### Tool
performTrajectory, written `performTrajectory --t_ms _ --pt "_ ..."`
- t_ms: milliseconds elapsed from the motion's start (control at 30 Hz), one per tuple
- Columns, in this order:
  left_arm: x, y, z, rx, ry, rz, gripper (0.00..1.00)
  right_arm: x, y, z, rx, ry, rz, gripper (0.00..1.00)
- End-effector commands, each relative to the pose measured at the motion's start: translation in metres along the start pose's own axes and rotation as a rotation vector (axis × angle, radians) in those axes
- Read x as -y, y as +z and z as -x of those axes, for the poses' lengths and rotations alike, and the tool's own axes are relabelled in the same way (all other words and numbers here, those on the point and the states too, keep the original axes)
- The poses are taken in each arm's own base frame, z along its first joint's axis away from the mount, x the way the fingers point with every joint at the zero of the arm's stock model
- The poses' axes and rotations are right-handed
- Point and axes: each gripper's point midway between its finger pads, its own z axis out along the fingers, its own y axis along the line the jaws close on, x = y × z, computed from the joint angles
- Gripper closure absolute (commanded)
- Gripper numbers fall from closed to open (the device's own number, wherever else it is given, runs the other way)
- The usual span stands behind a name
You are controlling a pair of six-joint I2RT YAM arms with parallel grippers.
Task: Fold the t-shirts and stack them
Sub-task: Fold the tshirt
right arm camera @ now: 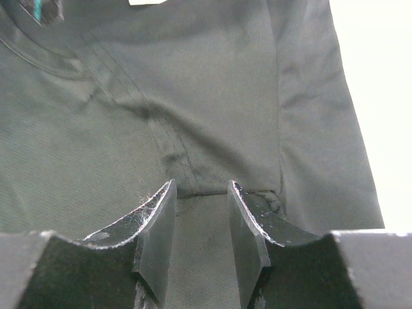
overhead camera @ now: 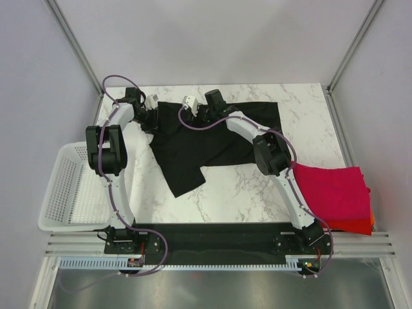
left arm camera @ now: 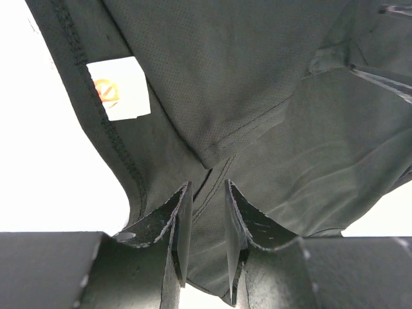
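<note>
A plain black t-shirt [overhead camera: 219,138] lies spread across the far half of the marble table, with one end trailing toward the near left. My left gripper is at its far-left edge, and my right one is further in. My left gripper [overhead camera: 152,103] [left arm camera: 207,187] straddles a stitched seam of the black cloth [left arm camera: 257,77] near a white label [left arm camera: 119,87]. Its jaws stand a little apart and are not pinched together. My right gripper [overhead camera: 191,103] [right arm camera: 201,185] stands over a folded edge of the shirt [right arm camera: 193,96], jaws apart with flat cloth showing between them. A folded magenta-red t-shirt [overhead camera: 335,190] rests on an orange-red one [overhead camera: 362,225] at the near right.
A white mesh basket [overhead camera: 67,187] sits on the table's left side. Bare marble [overhead camera: 238,193] lies between the black shirt and the arm bases. Frame posts and grey walls close in the back and both sides.
</note>
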Motion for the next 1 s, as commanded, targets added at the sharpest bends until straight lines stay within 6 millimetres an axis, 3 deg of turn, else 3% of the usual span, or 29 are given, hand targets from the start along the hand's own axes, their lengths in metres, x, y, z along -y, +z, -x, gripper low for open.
performTrajectory --t_ms 0,333,567,833,967 --pt "0.01 -0.009 0.014 0.037 -0.015 -0.025 0.67 0.003 0.004 0.011 0.024 -0.052 -0.003 0.55" --pt "0.006 -0.008 0.015 0.038 -0.016 -0.011 0.66 -0.001 0.007 0.012 0.031 -0.043 0.018 0.55" --pt "0.005 -0.006 0.013 0.033 -0.016 -0.003 0.66 -0.01 0.003 0.023 0.051 -0.043 0.048 0.55" --pt "0.004 -0.005 0.015 0.036 -0.019 -0.004 0.66 -0.013 0.008 0.014 0.032 -0.04 0.052 0.53" --pt "0.003 -0.005 0.015 0.036 -0.017 0.002 0.66 -0.012 0.013 0.009 0.018 -0.04 0.042 0.58"
